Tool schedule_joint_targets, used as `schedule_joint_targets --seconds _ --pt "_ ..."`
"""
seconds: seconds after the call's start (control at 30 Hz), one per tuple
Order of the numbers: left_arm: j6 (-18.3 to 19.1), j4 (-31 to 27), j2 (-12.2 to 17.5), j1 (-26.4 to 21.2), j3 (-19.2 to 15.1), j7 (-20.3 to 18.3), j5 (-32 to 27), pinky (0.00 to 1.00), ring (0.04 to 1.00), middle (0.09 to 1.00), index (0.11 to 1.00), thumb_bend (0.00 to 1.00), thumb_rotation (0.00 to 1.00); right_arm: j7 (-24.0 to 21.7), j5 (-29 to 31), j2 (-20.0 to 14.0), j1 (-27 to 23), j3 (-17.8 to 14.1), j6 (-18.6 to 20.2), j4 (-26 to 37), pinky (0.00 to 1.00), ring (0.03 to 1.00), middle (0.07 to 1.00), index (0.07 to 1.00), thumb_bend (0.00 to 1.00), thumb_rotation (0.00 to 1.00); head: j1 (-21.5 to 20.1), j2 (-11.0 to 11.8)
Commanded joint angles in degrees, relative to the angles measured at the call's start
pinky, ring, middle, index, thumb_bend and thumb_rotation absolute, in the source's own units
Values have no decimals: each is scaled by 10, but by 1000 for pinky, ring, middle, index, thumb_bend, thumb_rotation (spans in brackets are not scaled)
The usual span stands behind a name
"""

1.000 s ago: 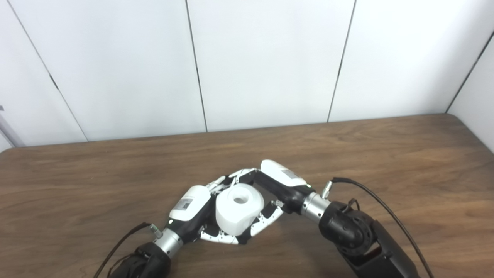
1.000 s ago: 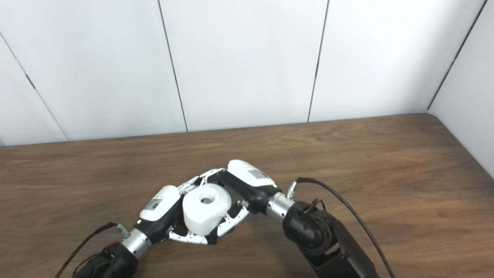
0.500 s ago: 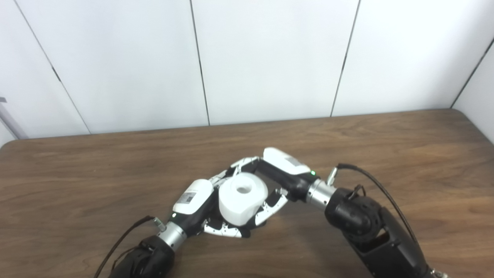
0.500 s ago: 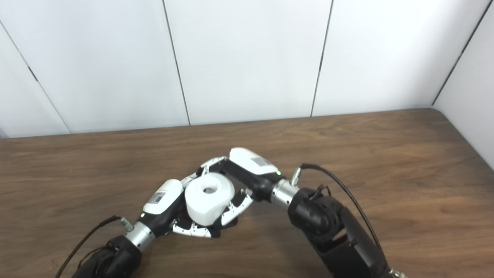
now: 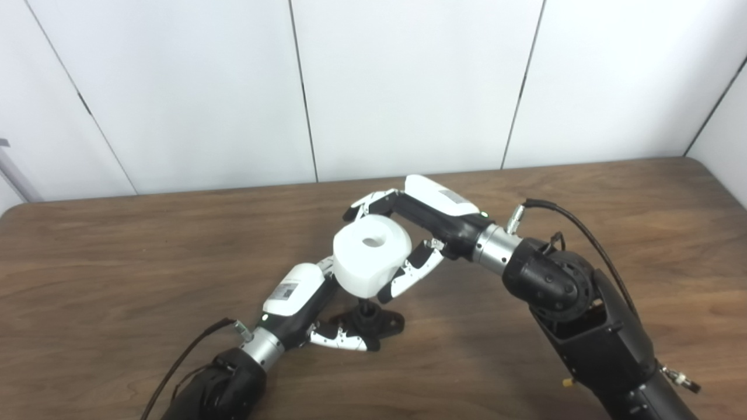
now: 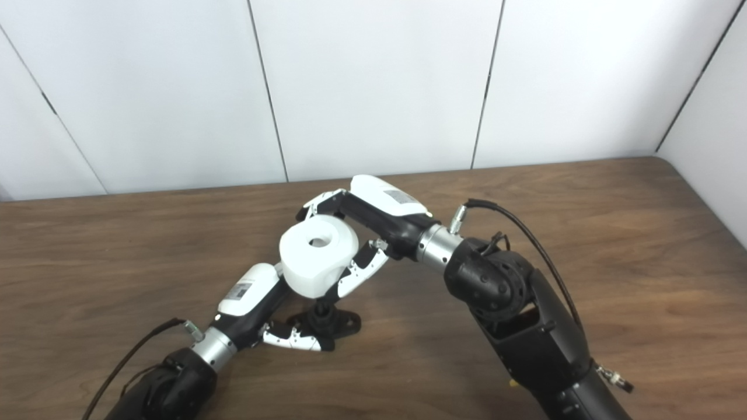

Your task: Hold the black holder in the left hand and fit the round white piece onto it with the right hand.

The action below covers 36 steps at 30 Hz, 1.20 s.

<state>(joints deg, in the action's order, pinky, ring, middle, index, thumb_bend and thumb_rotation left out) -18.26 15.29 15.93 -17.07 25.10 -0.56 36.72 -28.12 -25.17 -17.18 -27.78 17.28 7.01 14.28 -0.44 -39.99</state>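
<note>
White round piece (image 5: 370,254) clasped by right hand (image 5: 429,221) fingers (image 5: 408,277).

Open counter (image 5: 583,233) lies at three and nine o'clock; the wall (image 5: 408,87) stands at twelve, beyond the black holder (image 5: 367,322).

Both arms are black, with silver wrist rings and thin black cables. The left hand (image 5: 297,294) and right hand (image 5: 429,213) have white backs bearing small labels, and black-and-white fingers.
</note>
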Motion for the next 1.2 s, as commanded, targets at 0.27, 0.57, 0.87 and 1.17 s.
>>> schedule_joint_targets --seconds 0.27,0.57,0.87,1.17 --pt "34 27 -17 47 30 -32 15 936 976 884 480 524 58 0 -11 -12 -24 3 -19 0 630 757 768 481 518 132 0 -3" --pt "43 18 -19 50 31 -37 11 939 978 885 480 524 57 -5 -26 -22 -31 30 -55 -44 643 753 767 480 519 135 6 -8" --pt "48 16 -19 49 34 -36 15 935 976 883 480 524 58 3 -44 -17 -29 45 -76 -78 644 751 766 479 520 138 8 -9" --pt "51 12 -20 50 36 -36 16 937 980 886 480 524 59 3 -44 -5 -12 59 -82 -93 639 755 766 480 517 137 11 -12"
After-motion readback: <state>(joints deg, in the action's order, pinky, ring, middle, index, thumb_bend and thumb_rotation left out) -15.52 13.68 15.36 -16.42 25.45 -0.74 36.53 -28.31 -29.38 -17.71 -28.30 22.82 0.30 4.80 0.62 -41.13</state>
